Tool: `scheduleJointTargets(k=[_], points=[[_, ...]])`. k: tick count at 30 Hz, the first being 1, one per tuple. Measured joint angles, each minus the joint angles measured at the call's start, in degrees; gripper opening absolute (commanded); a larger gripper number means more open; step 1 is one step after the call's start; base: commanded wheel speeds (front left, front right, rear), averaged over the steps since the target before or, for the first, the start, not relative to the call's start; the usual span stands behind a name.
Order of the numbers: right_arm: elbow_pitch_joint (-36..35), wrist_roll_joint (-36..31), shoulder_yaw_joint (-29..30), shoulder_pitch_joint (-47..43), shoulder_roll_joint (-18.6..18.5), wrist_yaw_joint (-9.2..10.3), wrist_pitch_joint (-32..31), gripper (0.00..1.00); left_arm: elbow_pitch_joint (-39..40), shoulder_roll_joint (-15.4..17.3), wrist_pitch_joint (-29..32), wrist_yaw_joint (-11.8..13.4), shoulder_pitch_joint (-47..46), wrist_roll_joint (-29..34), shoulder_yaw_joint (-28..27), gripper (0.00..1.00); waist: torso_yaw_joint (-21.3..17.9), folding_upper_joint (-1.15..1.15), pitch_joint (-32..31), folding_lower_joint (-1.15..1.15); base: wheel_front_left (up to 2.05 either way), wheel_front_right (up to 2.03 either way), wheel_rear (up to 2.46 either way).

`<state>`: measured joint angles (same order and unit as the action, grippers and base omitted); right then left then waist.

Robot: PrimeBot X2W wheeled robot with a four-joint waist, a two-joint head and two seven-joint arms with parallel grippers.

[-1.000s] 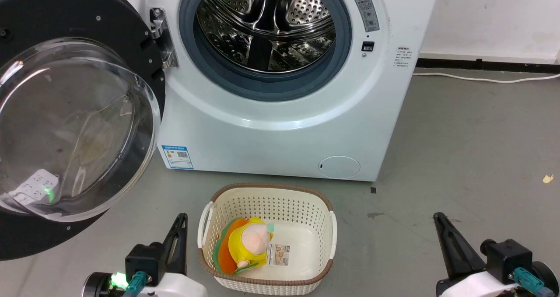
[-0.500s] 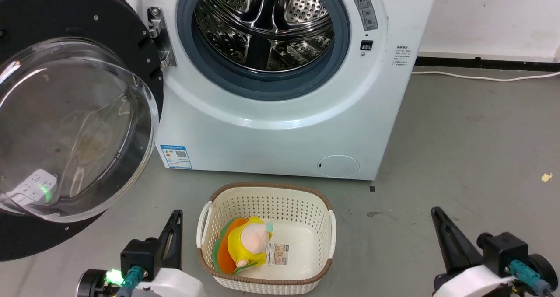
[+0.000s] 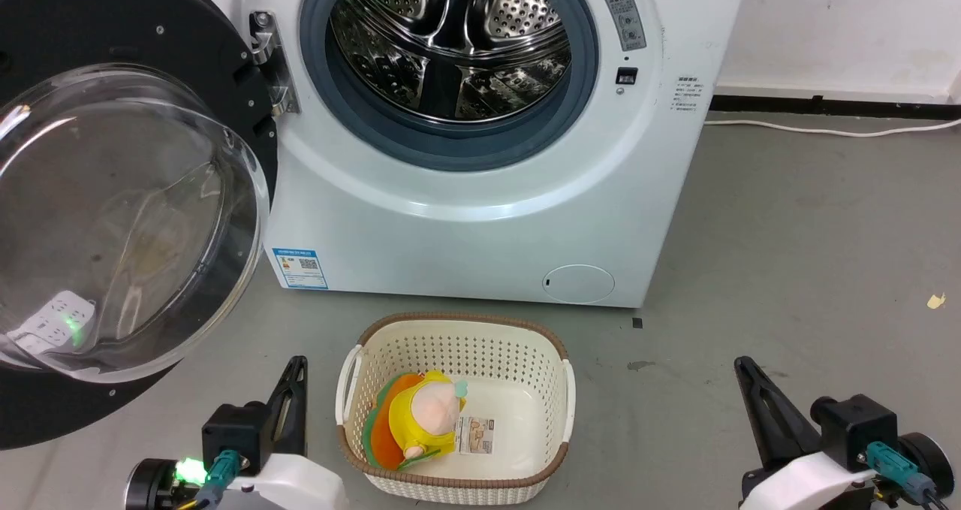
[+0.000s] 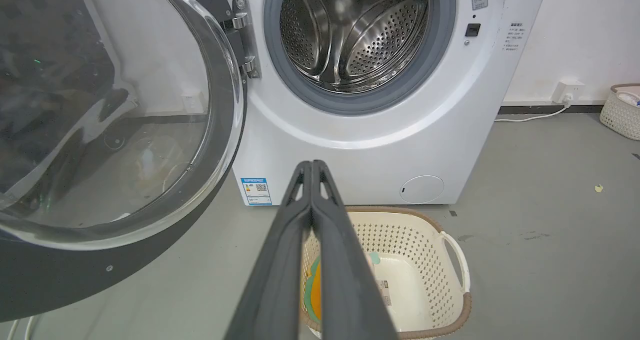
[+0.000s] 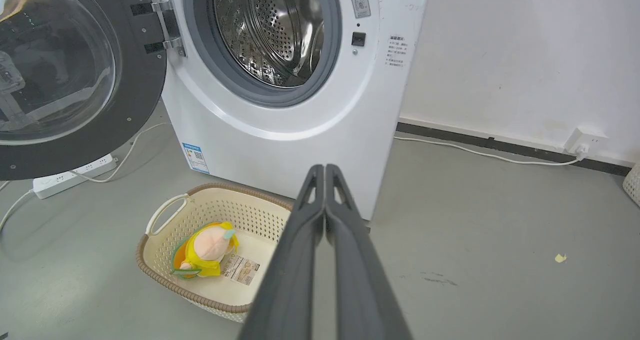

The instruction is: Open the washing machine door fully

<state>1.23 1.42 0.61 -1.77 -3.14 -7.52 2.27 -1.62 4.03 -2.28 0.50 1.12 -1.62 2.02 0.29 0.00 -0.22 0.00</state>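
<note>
The washing machine [image 3: 480, 217] is a white front-loader with a grey rubber ring and a bare steel drum [image 3: 450, 37]. The washing machine door [image 3: 112, 209] hangs swung wide to the left on its hinge [image 3: 270, 63], matt black inner face and bulging clear glass bowl turned towards me; it also shows as the door [image 4: 100, 129] and the door [image 5: 60, 74]. My left gripper [image 3: 299, 363] sits low at the lower left, shut and holding nothing, apart from the door. My right gripper [image 3: 742, 363] rests at the lower right, shut and holding nothing. Both pairs of fingers [image 4: 312, 167] [image 5: 325, 170] are pressed together.
A cream basket [image 3: 454, 330] with a yellow plush toy [image 3: 428, 420] stands on the grey floor in front of the machine, between my arms. A white power strip [image 5: 75, 175] lies under the door. A cable [image 3: 826, 127] runs along the wall. Another basket [image 4: 622, 109] sits far right.
The whole head view has shifted slightly up and left, so the camera moved. Both grippers sit a little higher in that view; door and basket stand as before.
</note>
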Motion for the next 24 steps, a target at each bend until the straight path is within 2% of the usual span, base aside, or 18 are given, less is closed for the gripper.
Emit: scheduleJointTargets(k=[24], points=[[-0.98, -0.98, -0.64, 1.07, 0.00, 0.00, -2.24, 0.00, 1.37, -1.14, 2.26, -0.19, -0.25, 1.11, -1.98, 0.00, -0.29, 0.00, 0.22, 0.00, 0.00, 0.00, 0.00]])
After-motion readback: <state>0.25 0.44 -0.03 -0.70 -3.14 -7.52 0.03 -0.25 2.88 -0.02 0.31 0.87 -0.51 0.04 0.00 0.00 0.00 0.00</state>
